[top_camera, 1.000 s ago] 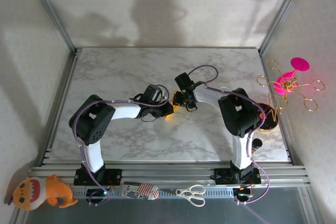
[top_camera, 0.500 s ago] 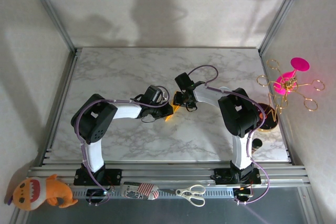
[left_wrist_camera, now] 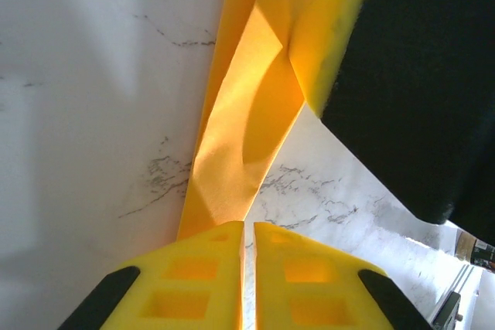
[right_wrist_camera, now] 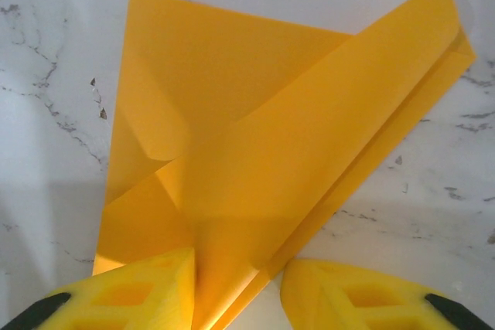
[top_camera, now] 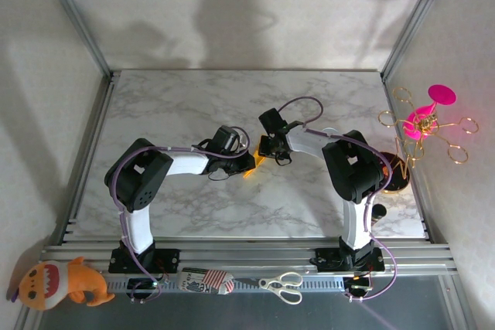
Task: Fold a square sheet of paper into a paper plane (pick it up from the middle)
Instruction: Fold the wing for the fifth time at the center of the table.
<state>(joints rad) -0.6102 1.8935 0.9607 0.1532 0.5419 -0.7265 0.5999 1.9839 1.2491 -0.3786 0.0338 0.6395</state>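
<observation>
The paper plane [top_camera: 252, 170] is orange-yellow paper folded to a pointed dart, lying at the table's middle between the two arms. In the right wrist view the paper plane [right_wrist_camera: 271, 137] shows one flap lifted off the layers beneath. My right gripper [right_wrist_camera: 236, 268] is open and straddles its narrow end, the left finger touching the paper. My left gripper [left_wrist_camera: 249, 226] is shut, with the paper plane [left_wrist_camera: 240, 137] running up to its fingertips and a sliver of orange in the slit. From above, the left gripper [top_camera: 246, 161] and right gripper [top_camera: 268, 154] nearly meet over it.
An orange plush toy [top_camera: 62, 282], a striped packet [top_camera: 207, 281] and scissors [top_camera: 282, 286] lie on the front rail. A gold wire stand with a pink disc [top_camera: 425, 123] and a black round base [top_camera: 390, 175] sit at the right edge. Marble table [top_camera: 178, 106] stretches behind.
My right gripper's jaws have narrowed around the paper's end. The left arm barely moved; its jaws stayed shut.
</observation>
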